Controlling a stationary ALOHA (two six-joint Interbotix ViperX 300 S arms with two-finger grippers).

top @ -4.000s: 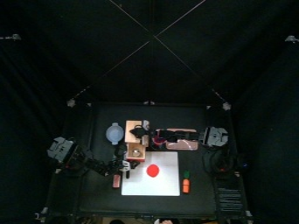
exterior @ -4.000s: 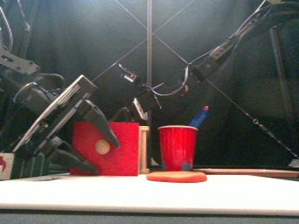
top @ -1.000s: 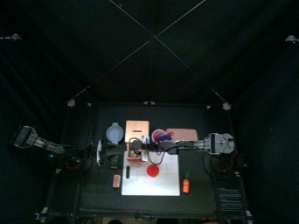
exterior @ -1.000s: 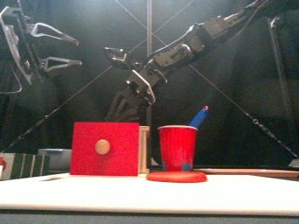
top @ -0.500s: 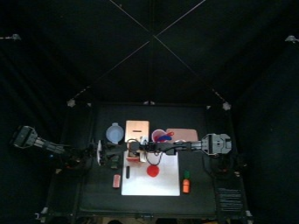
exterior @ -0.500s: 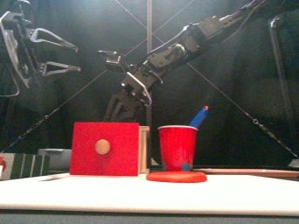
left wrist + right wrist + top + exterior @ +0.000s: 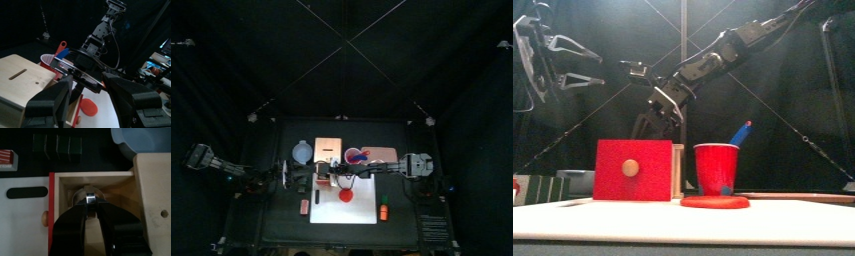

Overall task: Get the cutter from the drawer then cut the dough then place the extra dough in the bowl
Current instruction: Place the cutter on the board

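Observation:
The wooden box (image 7: 330,146) has its red drawer front (image 7: 633,170) pulled out. The drawer (image 7: 120,185) stands open, and the round metal cutter (image 7: 89,192) lies near its red front. My right gripper (image 7: 90,204) hangs over the drawer with jaws close together and tips lined up on the cutter. In the front view this right gripper (image 7: 637,70) reaches down behind the drawer front. The left gripper (image 7: 601,62) is raised high at the left, open and empty. The red dough (image 7: 715,201) lies flat on the white board (image 7: 358,212). A blue-grey bowl (image 7: 301,152) stands left of the box.
A red cup (image 7: 716,168) holding a blue knife stands behind the dough, right of the box. A dark sushi roll (image 7: 59,145) lies beyond the drawer. A small red and white toy (image 7: 305,207) lies left of the board, and an orange one (image 7: 382,211) on its right side.
Over four seconds the left gripper left the drawer front and rose to the upper left. The right gripper sank slightly and, in the last second, drifted left over the open drawer.

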